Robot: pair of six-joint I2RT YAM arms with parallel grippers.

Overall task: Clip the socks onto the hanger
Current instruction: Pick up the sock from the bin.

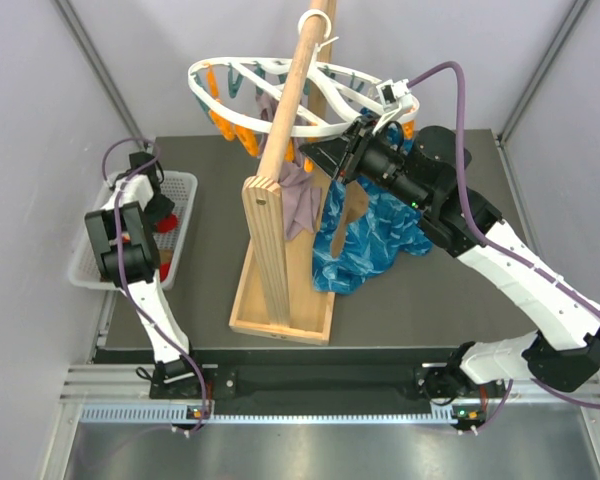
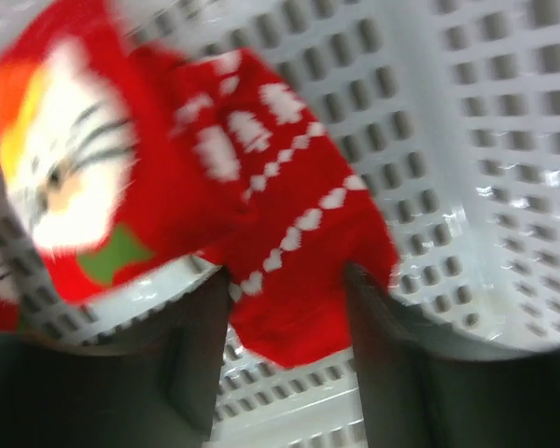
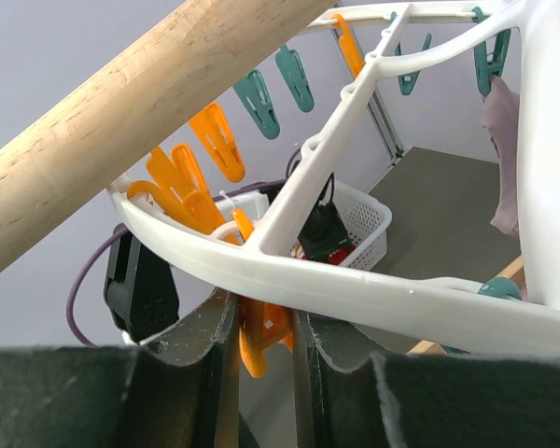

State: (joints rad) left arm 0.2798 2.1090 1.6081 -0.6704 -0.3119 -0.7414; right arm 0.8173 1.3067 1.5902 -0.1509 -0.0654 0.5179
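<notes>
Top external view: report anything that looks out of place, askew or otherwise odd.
The blue patterned cloth stands out. It is far bigger than the mauve sock hanging beside it from the hanger, and it slumps in a heap over the wooden stand's base and onto the table. Nothing looks spilled or broken.

The left wrist view is motion-blurred: the red sock (image 2: 261,187) smears between the left pincer (image 2: 285,280) fingers, and whether they pinch it cannot be told. From above, that pincer shows beside its own arm inside the basket (image 1: 180,180). In the right wrist view the hanger (image 3: 355,285) runs off the top and right edges, and its ring hides part of the orange peg (image 3: 261,345) that the right pincer (image 3: 261,313) squeezes.
</notes>
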